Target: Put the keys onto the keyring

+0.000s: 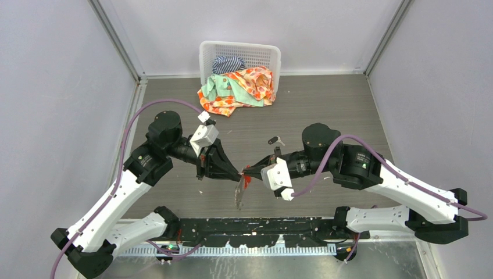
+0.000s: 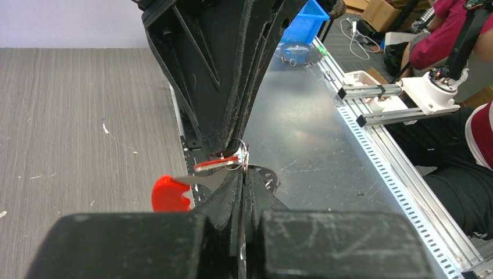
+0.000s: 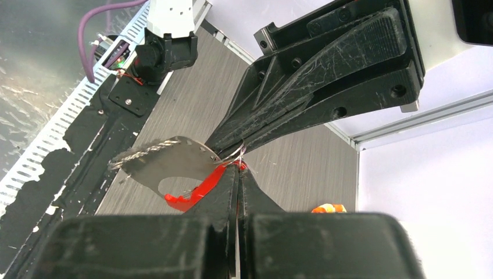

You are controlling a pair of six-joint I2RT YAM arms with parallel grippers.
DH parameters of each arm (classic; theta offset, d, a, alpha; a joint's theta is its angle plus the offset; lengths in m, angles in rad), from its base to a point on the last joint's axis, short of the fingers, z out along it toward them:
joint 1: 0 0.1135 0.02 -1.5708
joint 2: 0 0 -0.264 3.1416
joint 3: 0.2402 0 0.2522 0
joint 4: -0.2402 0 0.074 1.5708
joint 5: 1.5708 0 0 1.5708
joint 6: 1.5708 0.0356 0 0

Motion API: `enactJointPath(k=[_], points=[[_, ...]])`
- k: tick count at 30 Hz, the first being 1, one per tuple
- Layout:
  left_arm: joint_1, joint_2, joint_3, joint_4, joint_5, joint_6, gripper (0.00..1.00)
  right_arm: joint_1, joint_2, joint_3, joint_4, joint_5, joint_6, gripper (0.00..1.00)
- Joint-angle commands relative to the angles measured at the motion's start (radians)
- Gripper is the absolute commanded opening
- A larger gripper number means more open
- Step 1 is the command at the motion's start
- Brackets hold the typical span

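- left gripper: jaws pressed fully together, pinching the wire loop of the keyring.
- right gripper: also closed tight, tip to tip with the left, nipping the same loop.
- keyring: held off the table, silver fan and red tag dangling, well clear of the white basket, on its arm-base side.

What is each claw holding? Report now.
Left claw: closed on the grey metal keyring with silvery pieces and red tag.
Right claw: closed on the same keyring.
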Motion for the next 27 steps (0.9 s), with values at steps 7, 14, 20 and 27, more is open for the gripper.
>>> enactJointPath(k=[7, 14, 20, 27], points=[[0.0, -0.018, 0.025, -0.01, 0.043, 0.031, 0.0, -0.002, 0.023, 0.042, 0.09, 0.017, 0.037, 0.01], [-0.001, -0.018, 0.026, -0.009, 0.046, 0.034, 0.0, -0.002, 0.049, 0.062, 0.098, -0.002, 0.061, 0.01], [0.0, -0.018, 0.027, -0.009, 0.012, 0.043, 0.0, -0.002, 0.073, 0.082, 0.074, -0.015, 0.086, 0.01], [0.0, -0.019, 0.022, -0.009, -0.103, 0.063, 0.0, -0.002, 0.089, 0.111, -0.013, 0.035, 0.097, 0.01]])
